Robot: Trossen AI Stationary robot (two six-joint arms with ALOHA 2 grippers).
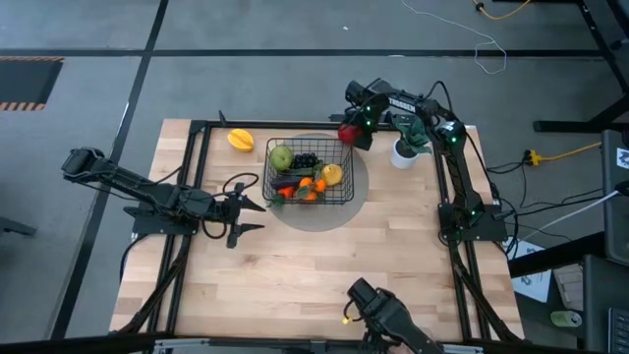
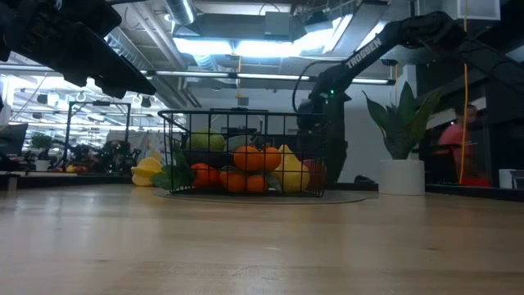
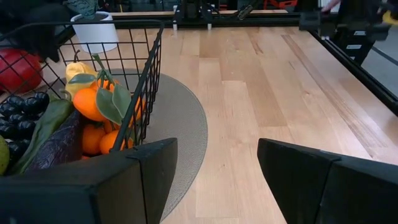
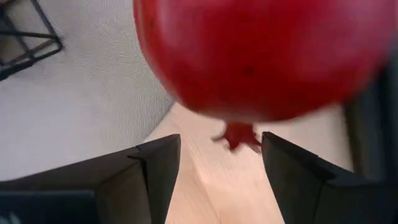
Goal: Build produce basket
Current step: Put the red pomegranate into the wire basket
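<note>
The right gripper (image 1: 348, 134), fingers part open at a red fruit (image 1: 347, 133), is hovering right of the basket (image 1: 309, 173) for loading, while the left gripper (image 1: 248, 212), fingers released, is waiting centre-left.

I get one overhead view, one level at tabletop, two wrist close-ups — overhead, low and left wrist share the basket (image 1: 309, 175).

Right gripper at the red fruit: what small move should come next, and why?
Probably settle the open fingers around it and close on it before any carrying. The right gripper is still open at the round red pomegranate-like fruit beside the basket's corner, over the grey round mat, not above the opening.
</note>
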